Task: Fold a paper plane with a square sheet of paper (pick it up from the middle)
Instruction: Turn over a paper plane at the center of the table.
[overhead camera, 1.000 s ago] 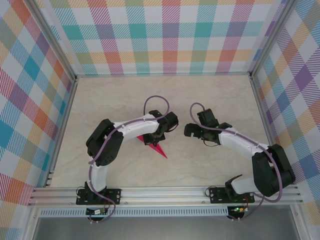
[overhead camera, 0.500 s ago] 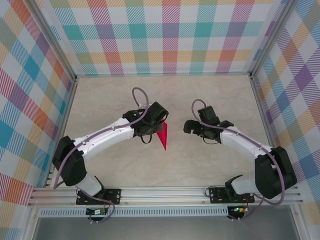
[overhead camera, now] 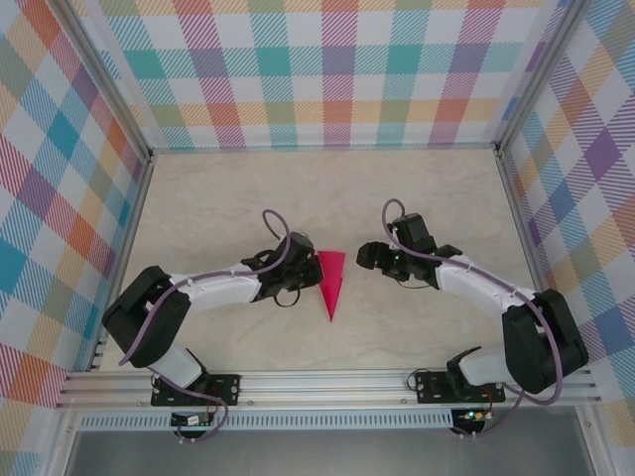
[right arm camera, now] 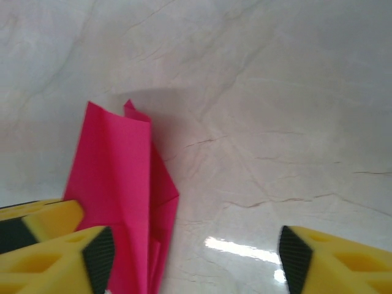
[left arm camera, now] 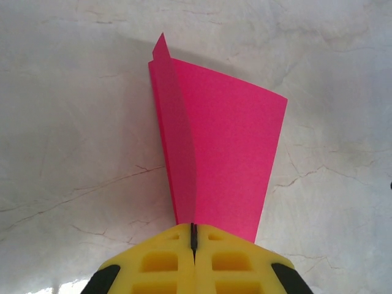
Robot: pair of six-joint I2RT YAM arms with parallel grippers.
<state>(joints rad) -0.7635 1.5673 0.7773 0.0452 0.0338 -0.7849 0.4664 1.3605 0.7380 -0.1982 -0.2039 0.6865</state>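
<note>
Paper, magenta-pink and matte, is seen from above as a narrow pointed dart: the paper plane (overhead camera: 330, 283), placed near the middle of the pale, marble-veined table (overhead camera: 228, 188), its tip turned toward the near edge. The left gripper (overhead camera: 301, 270) is set against its left side, and the right gripper (overhead camera: 369, 256) is held just off its wide end, toward the right edge.

From the left wrist, the paper plane (left arm camera: 226, 153) is shown as a smooth wedge with one thin flap raised along a sharp crease. Its near edge is pinched between the yellow fingers (left arm camera: 177, 282) of the left gripper (left arm camera: 193, 236), which are pressed tight together.

From the right wrist, the paper plane (right arm camera: 116, 177) is shown creased and layered beside one yellow finger (right arm camera: 55, 263). The right gripper (right arm camera: 196, 248) is spread apart, with nothing clasped.
</note>
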